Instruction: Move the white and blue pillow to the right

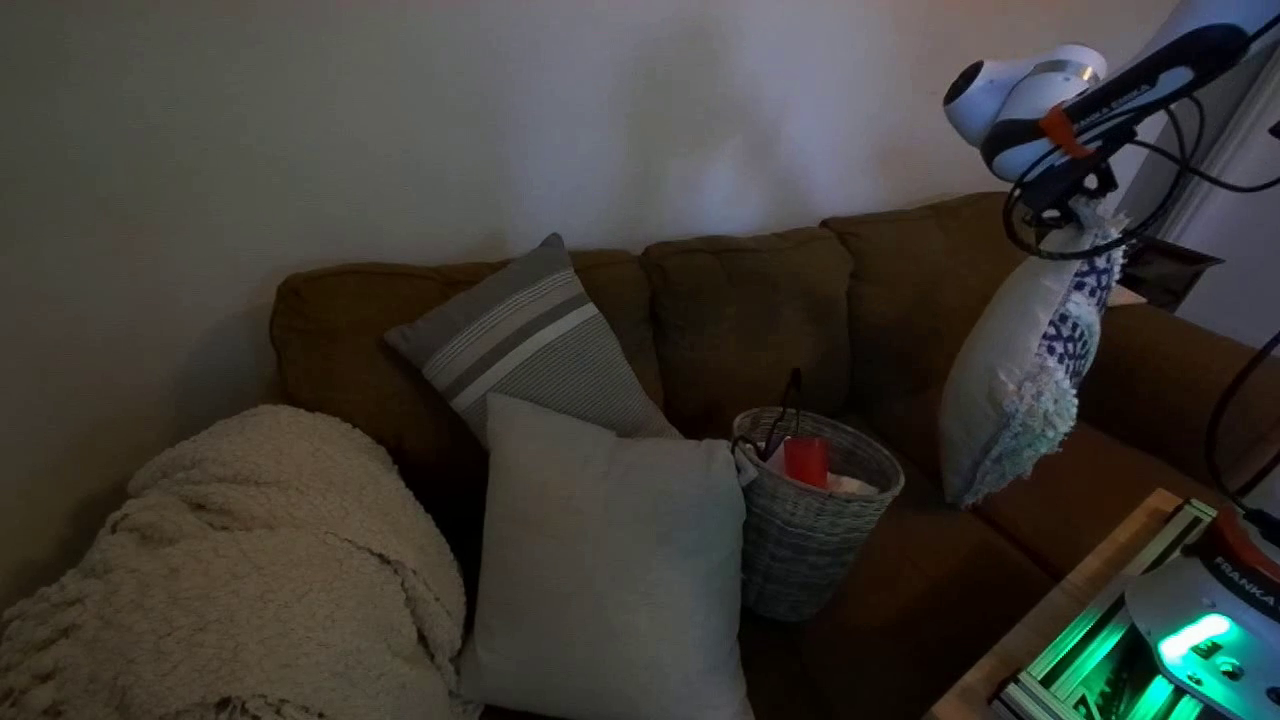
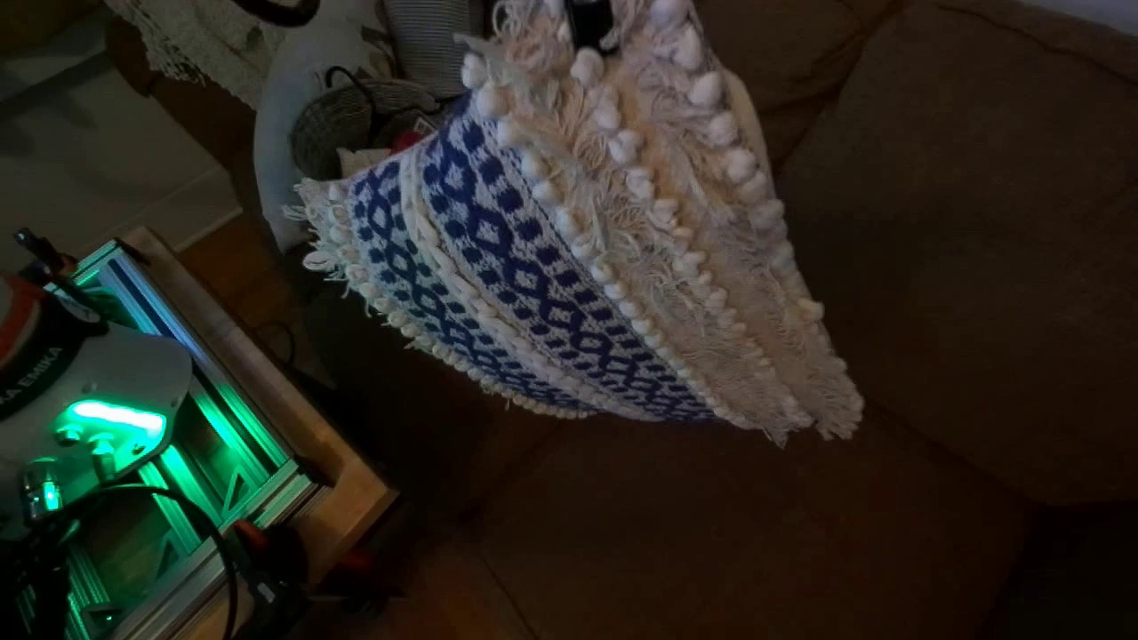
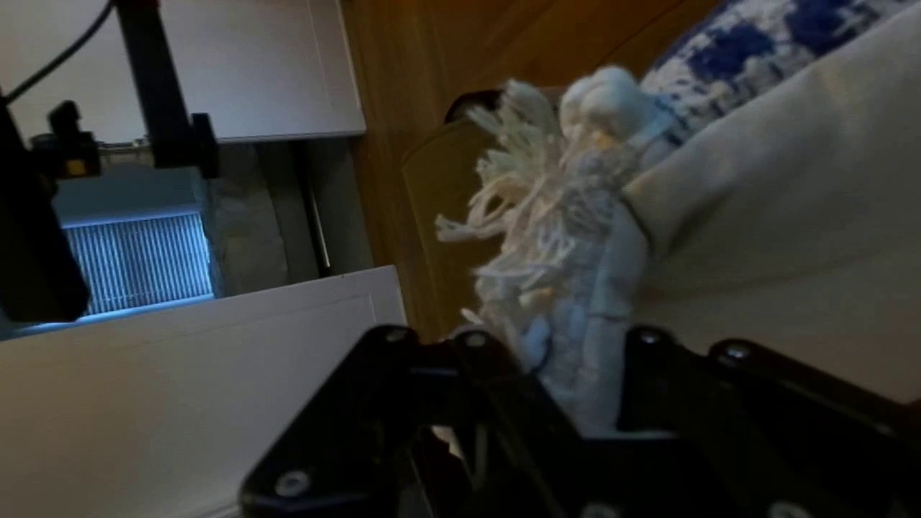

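White and blue pillow [image 2: 569,267] hanging, fingers [image 3: 651,381] pinching its fringed corner, brown sofa [image 1: 745,320] behind

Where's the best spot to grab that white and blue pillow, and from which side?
Probably the fringed upper edge, from above, where the gripper holds it: the white and blue pillow hangs with that narrow edge uppermost, while its plump middle looks harder to pinch.

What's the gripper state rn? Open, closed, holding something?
Gripper: closed on the white and blue pillow, holding it by its fringed upper end.
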Motion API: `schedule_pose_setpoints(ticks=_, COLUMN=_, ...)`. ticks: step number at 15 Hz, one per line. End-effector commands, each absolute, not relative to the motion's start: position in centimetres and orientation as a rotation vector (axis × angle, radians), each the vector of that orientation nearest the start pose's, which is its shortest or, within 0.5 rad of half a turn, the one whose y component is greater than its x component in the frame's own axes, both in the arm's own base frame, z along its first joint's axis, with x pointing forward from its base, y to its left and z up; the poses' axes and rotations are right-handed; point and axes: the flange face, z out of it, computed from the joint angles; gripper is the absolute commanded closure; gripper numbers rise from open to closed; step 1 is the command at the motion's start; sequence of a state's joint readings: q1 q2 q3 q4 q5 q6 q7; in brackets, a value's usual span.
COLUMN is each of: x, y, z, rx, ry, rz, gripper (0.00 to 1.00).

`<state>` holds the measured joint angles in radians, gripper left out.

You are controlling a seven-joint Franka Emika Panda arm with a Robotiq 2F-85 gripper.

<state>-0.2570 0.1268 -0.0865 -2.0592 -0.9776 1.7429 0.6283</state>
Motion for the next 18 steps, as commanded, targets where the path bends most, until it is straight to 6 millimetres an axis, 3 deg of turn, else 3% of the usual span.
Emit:
schedule_pose_setpoints(ticks=1, x=52.4, y=-25.2, z=35.7, rx=2.072, ry=-0.56, rz=-0.336, gripper=0.96)
schedule_pose_setpoints(ticks=5, x=59.3, y=-23.6, z=34.1, rx=2.093, ry=-0.493, rz=-0.225, gripper=0.96)
schedule_pose_setpoints(ticks=7, x=63.2, y=-22.7, z=34.6, rx=2.127, ry=-0.489, rz=-0.123, gripper=0.96)
schedule_pose_setpoints(ticks=11, x=69.1, y=-20.9, z=36.2, rx=2.2, ry=-0.498, rz=0.026, gripper=0.96)
schedule_pose_setpoints(ticks=12, x=70.4, y=-20.1, z=35.7, rx=2.237, ry=-0.487, rz=0.038, gripper=0.6)
schedule_pose_setpoints(ticks=13, x=71.2, y=-19.7, z=36.2, rx=2.27, ry=-0.457, rz=0.051, gripper=0.59)
schedule_pose_setpoints(ticks=15, x=72.3, y=-18.5, z=36.3, rx=2.339, ry=-0.395, rz=0.094, gripper=0.46)
schedule_pose_setpoints(ticks=17, x=73.2, y=-17.9, z=38.8, rx=2.399, ry=-0.318, rz=0.225, gripper=0.3)
schedule_pose_setpoints(ticks=18, x=73.6, y=-18.0, z=41.2, rx=2.404, ry=-0.3, rz=0.312, gripper=0.23)
